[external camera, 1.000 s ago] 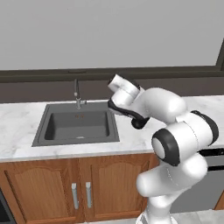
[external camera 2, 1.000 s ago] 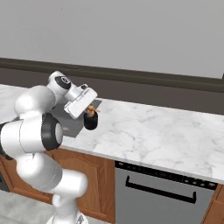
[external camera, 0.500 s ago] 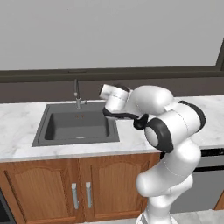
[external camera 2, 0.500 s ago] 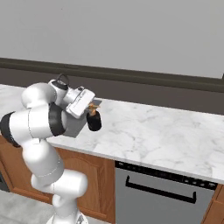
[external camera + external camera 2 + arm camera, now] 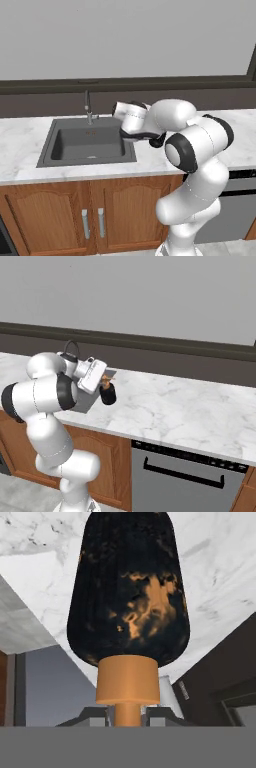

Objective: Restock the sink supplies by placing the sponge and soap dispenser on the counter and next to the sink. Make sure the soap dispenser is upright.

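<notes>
My gripper (image 5: 104, 383) is shut on the thin orange pump nozzle of the soap dispenser (image 5: 108, 395), a squat black bottle. In the hand view the soap dispenser (image 5: 129, 587) stretches away from the fingertips, its orange collar just above them. The bottle hangs low over the white marble counter (image 5: 180, 406), right beside the right rim of the dark grey sink (image 5: 87, 145). I cannot tell whether its base touches the counter. In the left base view the soap dispenser (image 5: 158, 142) peeks out dark from behind my forearm. The sponge is out of view.
A slim dark faucet (image 5: 88, 106) stands at the back of the sink. A dark ledge runs along the wall behind the counter. Brown cabinet doors (image 5: 65, 220) sit below the sink, and a dishwasher front (image 5: 185, 471) is to the right.
My hand has turned and sunk lower toward the sink's right rim while the elbow swung out. The bottle stays held and has barely shifted.
</notes>
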### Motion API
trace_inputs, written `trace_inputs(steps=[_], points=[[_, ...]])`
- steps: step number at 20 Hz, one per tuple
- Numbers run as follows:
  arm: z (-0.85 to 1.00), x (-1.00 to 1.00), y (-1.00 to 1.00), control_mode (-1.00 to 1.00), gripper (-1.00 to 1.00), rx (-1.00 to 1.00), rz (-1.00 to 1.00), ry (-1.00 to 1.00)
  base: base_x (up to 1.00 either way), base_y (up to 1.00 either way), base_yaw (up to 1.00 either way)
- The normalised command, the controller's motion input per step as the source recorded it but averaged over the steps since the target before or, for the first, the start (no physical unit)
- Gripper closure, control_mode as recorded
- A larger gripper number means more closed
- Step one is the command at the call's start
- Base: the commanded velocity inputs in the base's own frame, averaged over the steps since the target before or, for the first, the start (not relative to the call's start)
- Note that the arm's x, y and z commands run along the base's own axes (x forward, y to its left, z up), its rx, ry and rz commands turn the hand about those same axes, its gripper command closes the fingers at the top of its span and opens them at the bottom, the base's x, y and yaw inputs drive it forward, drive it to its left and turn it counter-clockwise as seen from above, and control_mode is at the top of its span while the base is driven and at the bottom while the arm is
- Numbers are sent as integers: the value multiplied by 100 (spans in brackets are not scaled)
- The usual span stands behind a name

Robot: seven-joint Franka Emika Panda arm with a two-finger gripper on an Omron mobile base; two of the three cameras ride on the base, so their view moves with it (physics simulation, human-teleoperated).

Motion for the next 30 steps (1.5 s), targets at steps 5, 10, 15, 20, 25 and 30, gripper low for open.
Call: trace_inputs(steps=[5,10,15,20,25,30], points=[[-29,23,0,-100,100,0,12,-3,0,0,0],[-22,26,0,-100,100,0,12,2,0,0,0],[-30,32,12,-100,100,0,7,5,0,0,0],[-39,36,18,-100,100,0,5,3,0,0,0],[-39,32,14,-100,100,-1,4,0,0,0,0],[-32,10,8,-100,100,0,5,-1,0,0,0]])
